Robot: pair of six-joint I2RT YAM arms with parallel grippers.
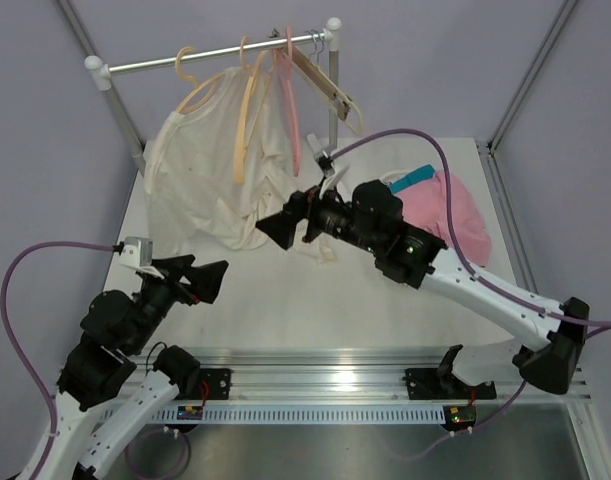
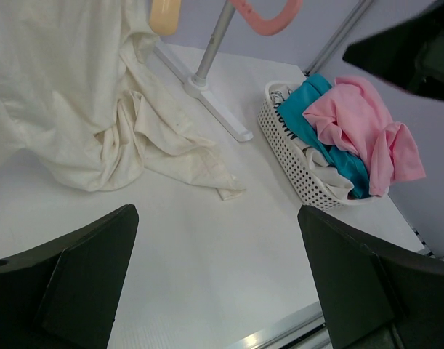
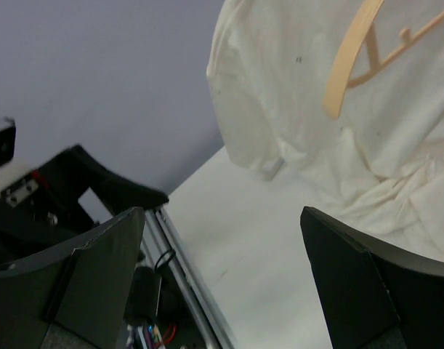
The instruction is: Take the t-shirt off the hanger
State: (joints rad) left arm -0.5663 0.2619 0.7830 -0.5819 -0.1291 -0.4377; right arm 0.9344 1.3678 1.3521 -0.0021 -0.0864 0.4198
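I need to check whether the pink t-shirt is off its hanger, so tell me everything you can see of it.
The t-shirt is light pink soft cloth, crumpled in a heap with no hanger in it. It lies on top of the teal garment in the white perforated basket, one fold drooping over the basket's far rim. Neither gripper touches it. In the top view it sits at the table's right, behind the right arm.

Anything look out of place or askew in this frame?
Yes: the cream-white shirt sags off the rail, its lower part crumpled on the table. The pink t-shirt is heaped in the basket, spilling over its rim. Both the left gripper and right gripper are open and empty.
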